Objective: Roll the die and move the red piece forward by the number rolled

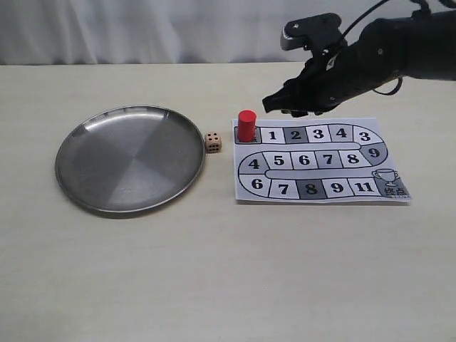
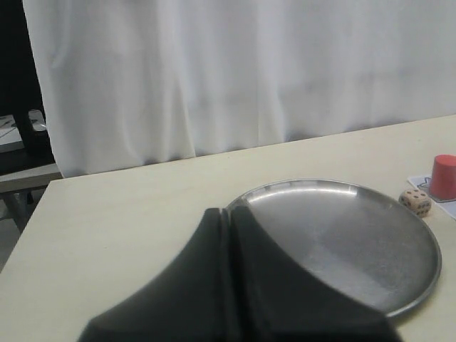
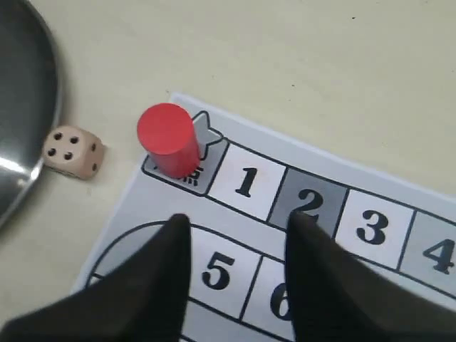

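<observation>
The red piece (image 1: 246,125) stands upright on the start square at the top left of the paper board (image 1: 313,147). The die (image 1: 213,142) lies on the table between the metal plate (image 1: 128,160) and the board. In the right wrist view, the die (image 3: 73,152) shows four pips on top, next to the red piece (image 3: 168,139). My right gripper (image 3: 239,219) hangs open and empty above squares 1 and 2, beside the piece and apart from it. My left gripper (image 2: 228,211) is shut on nothing, well away from the plate; it is out of the exterior view.
The board (image 3: 370,226) carries numbered squares up to 11 and a trophy square (image 1: 390,184) at its lower right. White curtains hang behind the table's far edge. The black right arm (image 1: 385,50) reaches in from the upper right.
</observation>
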Available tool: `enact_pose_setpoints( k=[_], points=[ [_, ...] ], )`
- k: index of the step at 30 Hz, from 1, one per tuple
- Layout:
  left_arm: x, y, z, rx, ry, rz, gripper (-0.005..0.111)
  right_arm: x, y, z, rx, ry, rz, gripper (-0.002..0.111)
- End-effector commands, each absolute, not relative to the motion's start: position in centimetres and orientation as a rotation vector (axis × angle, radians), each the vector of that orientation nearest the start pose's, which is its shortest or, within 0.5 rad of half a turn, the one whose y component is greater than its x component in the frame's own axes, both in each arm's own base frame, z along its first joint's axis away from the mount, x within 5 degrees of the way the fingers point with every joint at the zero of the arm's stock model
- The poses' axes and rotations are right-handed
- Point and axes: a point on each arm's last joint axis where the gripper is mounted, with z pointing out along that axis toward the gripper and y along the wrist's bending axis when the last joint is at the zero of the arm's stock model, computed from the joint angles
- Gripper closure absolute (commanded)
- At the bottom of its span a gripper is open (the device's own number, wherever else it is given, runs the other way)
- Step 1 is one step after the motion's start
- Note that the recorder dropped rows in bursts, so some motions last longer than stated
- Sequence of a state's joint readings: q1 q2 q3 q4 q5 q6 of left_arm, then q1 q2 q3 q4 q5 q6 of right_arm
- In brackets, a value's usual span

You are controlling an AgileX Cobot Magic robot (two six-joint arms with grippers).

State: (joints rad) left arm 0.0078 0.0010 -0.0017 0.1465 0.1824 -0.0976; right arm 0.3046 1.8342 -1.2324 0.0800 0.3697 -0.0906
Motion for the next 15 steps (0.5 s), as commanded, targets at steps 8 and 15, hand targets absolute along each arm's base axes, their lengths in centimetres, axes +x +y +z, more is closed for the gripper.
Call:
enact_pose_setpoints(
  k=[8, 15],
  points=[
    [5.6, 0.2, 19.8, 0.018, 1.655, 0.053, 0.107, 36.3, 16.2, 20.2, -0.546, 2.454, 0.249, 0.104],
    [5.6, 0.2, 19.8, 0.018, 1.655, 0.053, 0.107, 35.7, 20.6, 15.7, -0.699, 2.438, 0.254, 0.104]
  ],
)
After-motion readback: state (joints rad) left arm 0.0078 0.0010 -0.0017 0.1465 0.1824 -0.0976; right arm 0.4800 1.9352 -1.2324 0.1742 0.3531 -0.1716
